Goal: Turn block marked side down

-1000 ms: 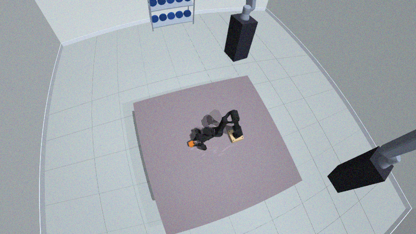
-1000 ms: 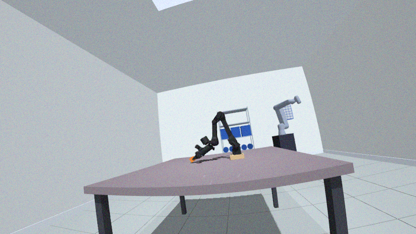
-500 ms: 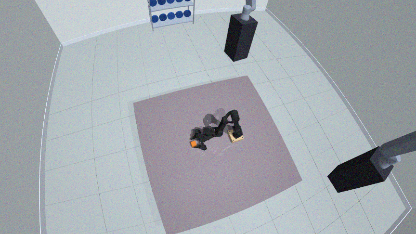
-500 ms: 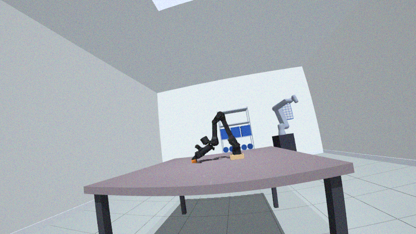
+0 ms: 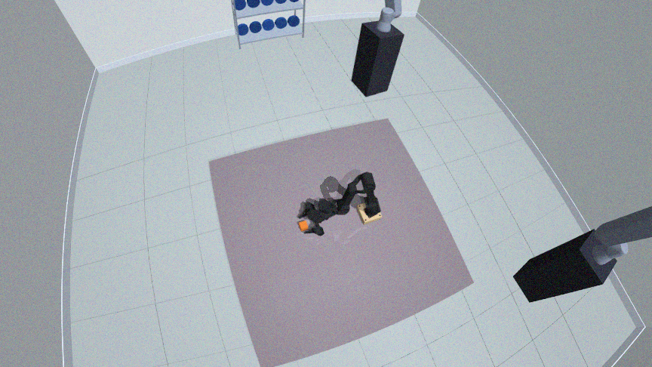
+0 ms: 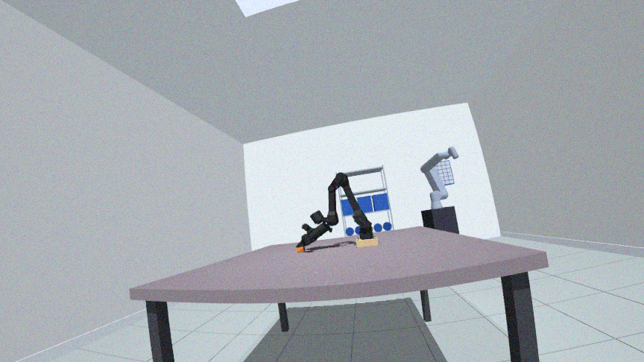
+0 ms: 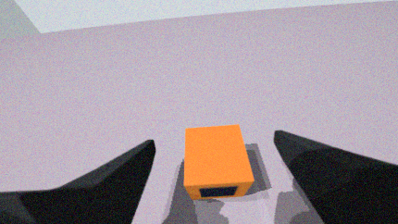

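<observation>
An orange block (image 5: 302,225) (image 6: 300,249) (image 7: 217,155) rests on the mauve table (image 5: 273,296) (image 6: 314,274) (image 7: 139,69). In the wrist view its top face is plain orange. Its dark square mark (image 7: 217,192) shows, strongly foreshortened, on the upright side that faces back toward the arm. The underside is hidden. My gripper (image 5: 311,223) (image 7: 213,140) is open and slants down at the block from the arm's side. One finger stands on each side of the block, with a gap between block and finger on both sides in the wrist view.
My arm's tan base plate (image 5: 371,219) (image 6: 367,243) stands on the table to the right of the block. The table's far edge crosses the top of the wrist view. Black pedestals (image 5: 376,59) (image 5: 561,269) and a shelf rack (image 5: 271,40) stand off the table.
</observation>
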